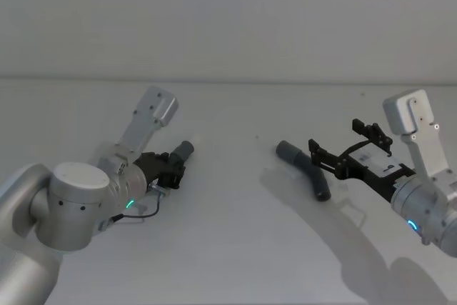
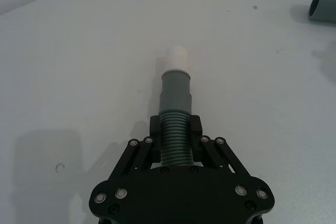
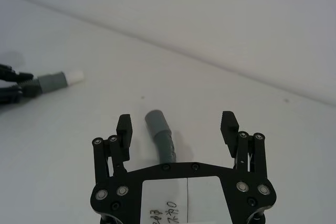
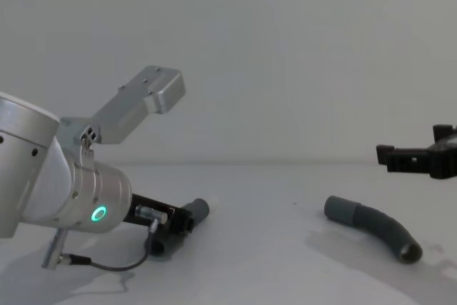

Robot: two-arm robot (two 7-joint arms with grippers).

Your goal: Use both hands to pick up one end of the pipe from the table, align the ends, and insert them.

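Left of the loose hose piece (image 1: 308,169) and well apart from it, the left gripper (image 1: 171,167) reaches forward, low over the white worktop (image 1: 235,248), with its wrist tilted down (a green ring glows on that wrist). Its jaws are clamped shut around the ribbed section of the second hose piece (image 2: 175,129), just behind the smooth grey cuff (image 2: 176,90). The white tip (image 2: 177,59) sticks out past the cuff, pointing forward and toward the loose hose piece. Whether this held piece touches the worktop cannot be told.

Above the loose hose piece, and a little nearer the robot, the right gripper (image 1: 343,141) hovers on an arm coming in from the right. Its jaws are spread wide and hold nothing (the chest view shows them clearly higher than the hose). The loose hose piece lies flat and curved, untouched, with its cuffed end (image 1: 286,151) turned toward the left gripper and its other end nearer the robot.

Between the loose hose piece and the white tip runs a broad stretch of worktop. More of it extends behind the loose hose piece to the far edge, where the wall (image 1: 228,19) rises.
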